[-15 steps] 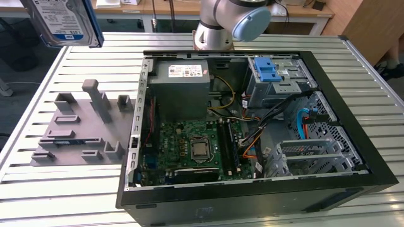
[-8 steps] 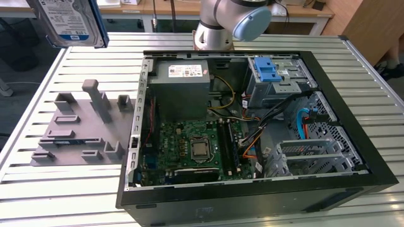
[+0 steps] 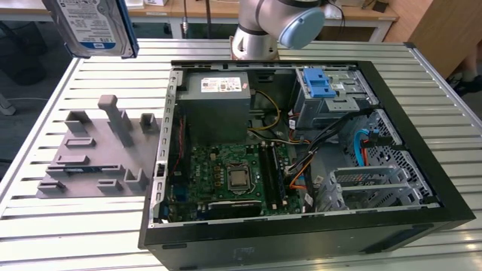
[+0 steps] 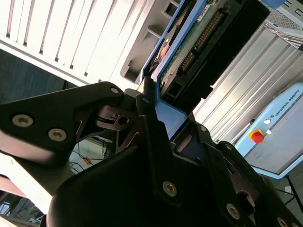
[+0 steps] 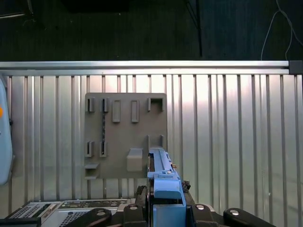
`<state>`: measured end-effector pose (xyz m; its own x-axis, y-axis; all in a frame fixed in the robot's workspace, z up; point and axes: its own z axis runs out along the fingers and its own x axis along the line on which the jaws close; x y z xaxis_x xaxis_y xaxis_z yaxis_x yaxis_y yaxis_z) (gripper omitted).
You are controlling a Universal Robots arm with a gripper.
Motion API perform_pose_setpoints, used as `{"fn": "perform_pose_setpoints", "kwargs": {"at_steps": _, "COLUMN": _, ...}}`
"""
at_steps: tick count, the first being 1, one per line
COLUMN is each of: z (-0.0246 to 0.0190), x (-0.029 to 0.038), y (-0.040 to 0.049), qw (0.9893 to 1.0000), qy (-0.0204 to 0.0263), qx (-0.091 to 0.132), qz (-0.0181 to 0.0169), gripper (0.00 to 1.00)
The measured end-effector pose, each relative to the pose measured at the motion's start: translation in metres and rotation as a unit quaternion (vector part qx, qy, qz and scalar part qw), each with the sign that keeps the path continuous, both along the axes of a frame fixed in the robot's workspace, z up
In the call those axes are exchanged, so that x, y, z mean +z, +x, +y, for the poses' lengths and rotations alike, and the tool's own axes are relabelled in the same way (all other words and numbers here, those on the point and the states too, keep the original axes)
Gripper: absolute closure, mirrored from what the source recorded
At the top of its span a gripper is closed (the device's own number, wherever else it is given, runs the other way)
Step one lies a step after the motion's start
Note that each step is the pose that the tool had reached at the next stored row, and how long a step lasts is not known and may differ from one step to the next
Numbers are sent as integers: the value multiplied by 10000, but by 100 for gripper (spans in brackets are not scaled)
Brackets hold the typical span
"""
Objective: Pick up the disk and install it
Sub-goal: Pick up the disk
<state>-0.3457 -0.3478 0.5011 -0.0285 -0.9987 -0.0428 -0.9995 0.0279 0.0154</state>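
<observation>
Gripper point(image 5: 164, 191) clamps the disk point(image 3: 94, 25); white-and-blue printed label faces the exterior view.

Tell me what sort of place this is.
Probably a robotics lab or test bench: a robot arm stands at a slatted metal table carrying an open computer case and a grey fixture plate, with the disk held aloft.

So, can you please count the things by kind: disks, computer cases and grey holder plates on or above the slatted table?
disk: 1
computer case: 1
grey holder plate: 1
Total: 3
</observation>
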Motion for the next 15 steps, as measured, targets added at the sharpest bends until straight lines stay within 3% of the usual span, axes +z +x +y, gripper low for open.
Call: {"fn": "perform_pose_setpoints", "kwargs": {"at_steps": 15, "z": -34, "x": 0, "y": 383, "qw": 10000, "qy": 0, "qx": 0, "qz": 1, "gripper": 64}}
